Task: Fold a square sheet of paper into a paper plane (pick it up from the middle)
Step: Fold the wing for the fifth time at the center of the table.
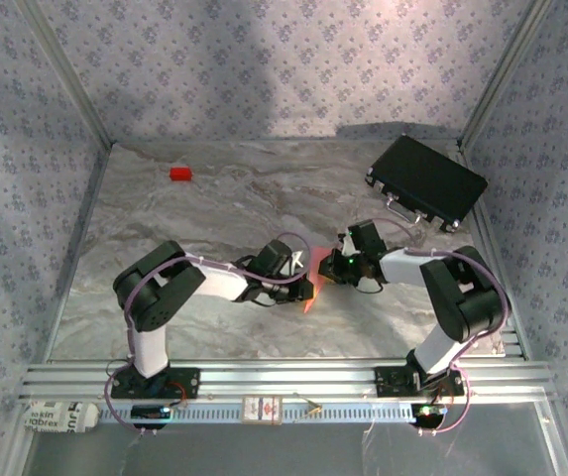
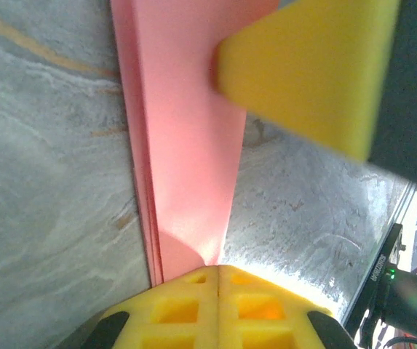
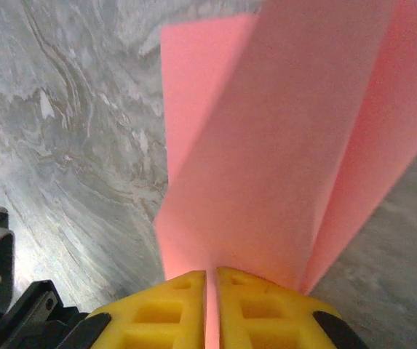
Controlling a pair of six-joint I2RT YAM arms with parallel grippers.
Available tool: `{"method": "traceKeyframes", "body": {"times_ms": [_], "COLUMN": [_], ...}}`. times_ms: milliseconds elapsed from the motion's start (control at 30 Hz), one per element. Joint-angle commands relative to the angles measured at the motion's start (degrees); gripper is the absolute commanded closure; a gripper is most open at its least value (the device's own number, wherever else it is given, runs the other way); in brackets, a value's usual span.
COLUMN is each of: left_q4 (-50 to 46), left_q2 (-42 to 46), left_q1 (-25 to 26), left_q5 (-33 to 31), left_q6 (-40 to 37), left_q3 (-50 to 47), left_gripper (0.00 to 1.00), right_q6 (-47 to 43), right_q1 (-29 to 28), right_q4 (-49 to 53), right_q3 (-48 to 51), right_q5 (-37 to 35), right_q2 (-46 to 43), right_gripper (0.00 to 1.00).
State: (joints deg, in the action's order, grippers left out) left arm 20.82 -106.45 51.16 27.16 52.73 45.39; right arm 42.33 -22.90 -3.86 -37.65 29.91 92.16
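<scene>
Status: paper plane (image 1: 310, 281) pinched mid-worktop (image 1: 165, 228), between the two arms. Left jaws clamped tight on its narrow folded end, layers stacked along one edge. Right jaws nipped on the centre crease, paper fanning out either side. Red block (image 1: 179, 174) and black case (image 1: 427, 181) well apart, far side.

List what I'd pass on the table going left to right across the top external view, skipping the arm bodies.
From the left: red block → left fingers → folded pink paper, pinched from both sides → right fingers → black case.
</scene>
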Motion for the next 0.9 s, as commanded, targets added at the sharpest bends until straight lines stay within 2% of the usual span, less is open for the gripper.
{"method": "traceKeyframes", "body": {"times_ms": [0, 233, 400, 633, 867], "left_q4": [-8.6, -9.1, -9.4, -10.3, -9.0], "left_q2": [-1.1, -1.0, -1.1, -1.4, -1.5], "left_q1": [0.7, 0.5, 0.4, 0.3, 0.3], "left_q5": [-1.0, 0.2, 0.2, 0.3, 0.8], "left_q6": [-1.7, -2.9, -3.1, -3.5, -2.9], "left_q3": [-5.3, -5.6, -5.0, -4.7, -6.4], "left_gripper": [1.00, 1.00, 1.00, 1.00, 1.00], "right_q6": [-2.9, -3.3, -3.9, -3.4, -1.1], "right_q1": [1.1, -0.9, -3.0, -0.8, 2.9], "right_q4": [4.1, -0.7, -0.3, 1.8, -1.7], "right_q3": [-1.9, -1.0, -1.9, -2.0, 0.8], "right_q5": [-1.7, 3.5, 1.2, -4.5, -3.8], "right_q2": [-3.6, -3.1, -0.4, 3.2, 3.3], "right_gripper": [0.86, 0.89, 0.90, 0.90, 0.89]}}
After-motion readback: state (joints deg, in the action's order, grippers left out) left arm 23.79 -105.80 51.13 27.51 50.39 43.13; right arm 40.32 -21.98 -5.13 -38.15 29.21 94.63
